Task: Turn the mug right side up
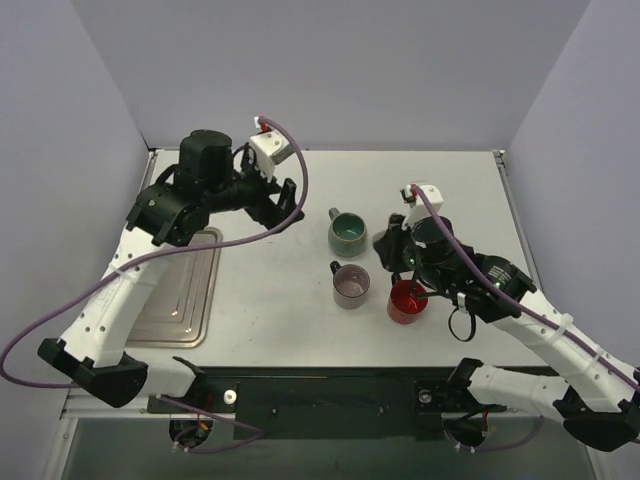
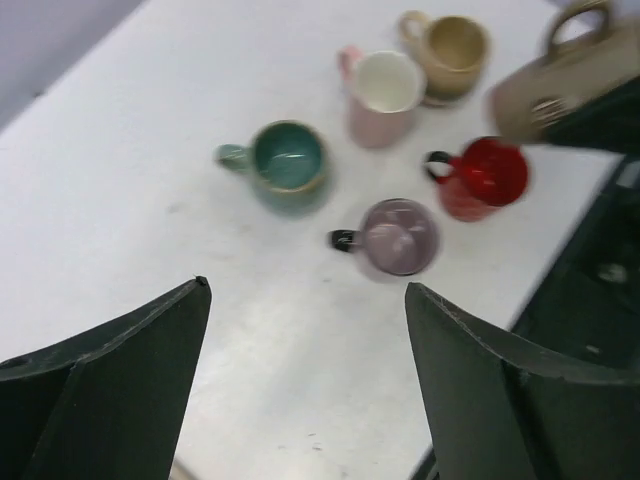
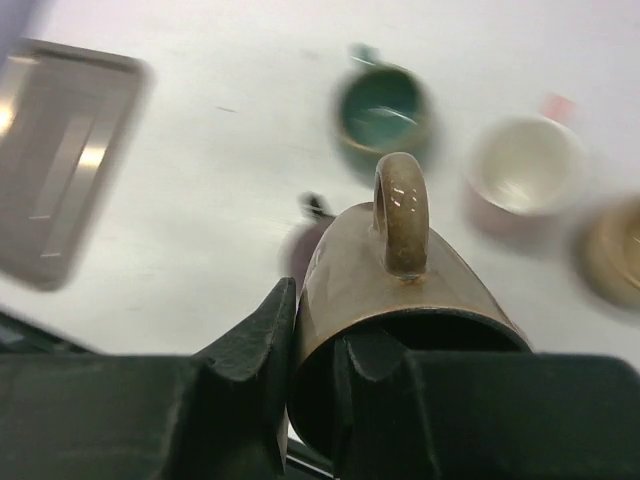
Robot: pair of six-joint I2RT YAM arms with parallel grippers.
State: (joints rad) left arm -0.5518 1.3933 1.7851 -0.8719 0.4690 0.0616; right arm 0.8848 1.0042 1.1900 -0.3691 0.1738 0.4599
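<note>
Pale lavender walls enclose a white table [image 1: 280, 310] seen from above. A metal tray [image 1: 190, 290] lies at its left edge. Near the centre stand a teal mug [image 1: 347, 232], a lilac mug [image 1: 351, 285] and a red mug [image 1: 407, 300], all mouth up. The left gripper [image 1: 283, 203] hangs over the table's back left. The right gripper [image 1: 402, 245] is high above the table; what it holds is hidden here.

From the left wrist, the left gripper [image 2: 305, 285] shows its jaws spread wide with nothing between them. Beyond are the same three mugs plus a pink mug [image 2: 385, 90] and a tan mug [image 2: 450, 45]. At upper right a blurred brown mug [image 2: 565, 85] is tilted in the air, held by the right arm.

From the right wrist, the right gripper [image 3: 315, 320] is clenched on the brown mug's wall at the rim. The mug lies on its side above the table, with its handle [image 3: 400, 215] uppermost.
</note>
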